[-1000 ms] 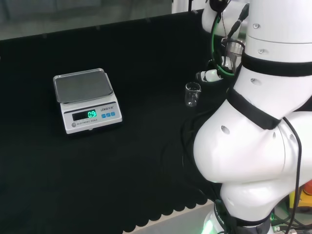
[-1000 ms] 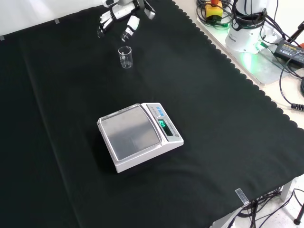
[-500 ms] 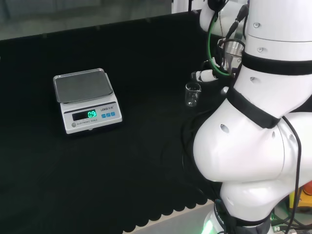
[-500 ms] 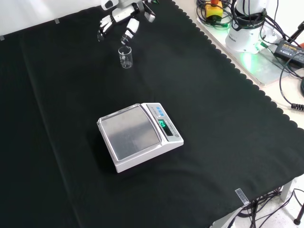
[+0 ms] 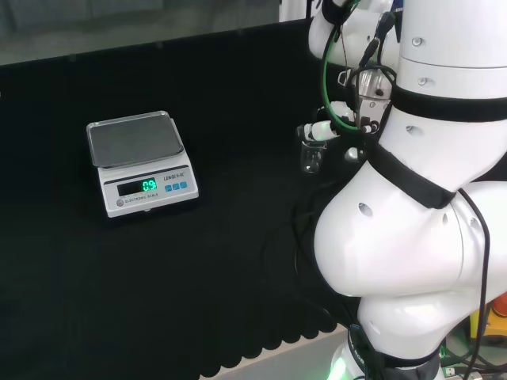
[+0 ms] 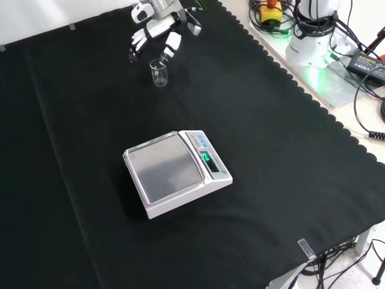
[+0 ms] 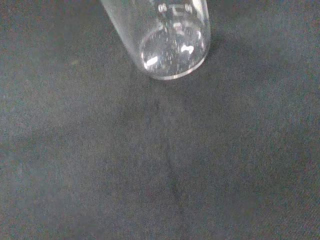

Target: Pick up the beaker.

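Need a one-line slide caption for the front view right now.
Open hand reaching down over an upright clear beaker on black cloth, with a digital scale nearer the camera.

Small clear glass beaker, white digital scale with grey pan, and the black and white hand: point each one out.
Small clear glass beaker [image 6: 159, 73], front view, on its side wall.
White digital scale with grey pan [image 6: 167, 168], front view, on the pan's middle.
Black and white hand [image 6: 155, 27], front view, at the base of its fingers.

You have 1 clear beaker [image 6: 159, 73] on the black cloth [image 6: 271, 150], 1 digital scale [image 6: 176, 173], and 1 robot hand [image 6: 157, 25]. No. of each: one.
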Tool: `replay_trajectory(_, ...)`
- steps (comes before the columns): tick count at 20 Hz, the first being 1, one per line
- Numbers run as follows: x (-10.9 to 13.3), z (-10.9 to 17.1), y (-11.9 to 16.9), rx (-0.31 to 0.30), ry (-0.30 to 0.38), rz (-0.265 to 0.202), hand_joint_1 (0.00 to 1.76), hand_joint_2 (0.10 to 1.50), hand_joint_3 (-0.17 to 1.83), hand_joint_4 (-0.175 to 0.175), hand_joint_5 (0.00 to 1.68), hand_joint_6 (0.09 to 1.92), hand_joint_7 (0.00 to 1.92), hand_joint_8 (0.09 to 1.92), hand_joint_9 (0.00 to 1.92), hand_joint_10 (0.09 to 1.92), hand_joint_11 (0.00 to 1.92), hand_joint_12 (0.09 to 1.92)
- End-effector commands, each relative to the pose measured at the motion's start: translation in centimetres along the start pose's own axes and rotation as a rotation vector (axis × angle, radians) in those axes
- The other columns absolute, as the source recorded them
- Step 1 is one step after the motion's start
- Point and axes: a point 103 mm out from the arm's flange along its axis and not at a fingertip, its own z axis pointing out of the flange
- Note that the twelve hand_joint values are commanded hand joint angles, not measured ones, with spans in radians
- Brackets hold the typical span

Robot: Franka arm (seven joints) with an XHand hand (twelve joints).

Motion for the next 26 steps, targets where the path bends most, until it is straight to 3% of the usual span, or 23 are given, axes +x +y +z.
replay_trajectory(1, -0.1, 1.6, -0.4, 0.025, 0.018, 0.014, 0.27, 0.96, 0.23, -0.056, 0.32, 0.09, 0.04, 0.83, 0.18, 0.92, 0.05, 1.54)
replay_trajectory(10, 0.9, 3.3, -0.6, 0.056, 0.009, 0.01, 0.27, 0.95, 0.24, -0.057, 0.32, 0.09, 0.05, 0.84, 0.28, 0.91, 0.14, 1.52)
replay_trajectory(16, 1.3, 3.3, -0.5, 0.037, -0.053, 0.017, 0.35, 0.93, 0.23, -0.053, 0.33, 0.09, 0.12, 0.86, 0.43, 0.88, 0.31, 1.46)
replay_trajectory(20, 1.7, 2.9, -0.8, -0.059, -0.141, 0.007, 0.58, 0.89, 0.28, -0.073, 0.53, 0.1, 0.58, 0.87, 0.96, 0.72, 0.73, 1.29)
replay_trajectory(24, 2.2, 2.6, -1.1, -0.144, -0.215, -0.012, 0.81, 0.81, 0.42, -0.139, 0.79, 0.5, 1.07, 0.82, 1.45, 0.53, 1.21, 1.0)
replay_trajectory(26, 2.5, 2.4, -1.3, -0.178, -0.249, -0.021, 0.92, 0.78, 0.48, -0.165, 0.93, 0.59, 1.26, 0.76, 1.62, 0.47, 1.39, 0.87)
